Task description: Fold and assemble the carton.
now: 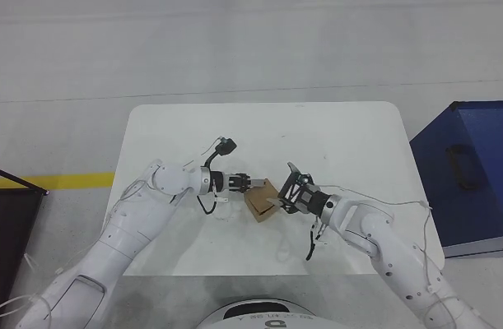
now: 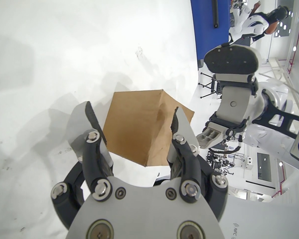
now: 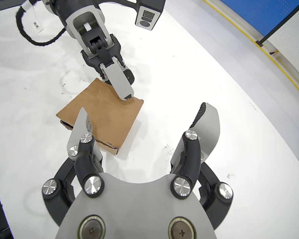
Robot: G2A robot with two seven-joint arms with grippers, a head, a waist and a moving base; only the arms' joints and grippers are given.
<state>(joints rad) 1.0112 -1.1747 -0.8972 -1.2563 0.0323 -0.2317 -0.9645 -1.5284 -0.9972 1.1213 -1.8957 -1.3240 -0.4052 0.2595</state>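
The white table (image 1: 342, 140) takes up the middle of the top view. A blue bin (image 1: 473, 177) stands on the floor off its right side, and a yellow line (image 1: 70, 179) runs along the floor on the left.

The carton (image 1: 260, 203), a brown cardboard box standing up with clear height, sits on the table near the centre, a little toward the robot's side. Its edges toward the right arm look torn and layered. The two arms come in from either side and meet at it.

The left gripper (image 2: 133, 106) is at the carton's far-left side with its fingers spread moderately apart and gripping nothing. In the right wrist view, the tip of one of its fingers (image 3: 122, 85) rests on the carton's top face close to a corner.

The right gripper (image 3: 144, 108) is just beside the carton's opposite side with its fingers spread wide and holding nothing. One finger lies over the carton's near edge, though I cannot tell if it touches. The other finger is over bare table.
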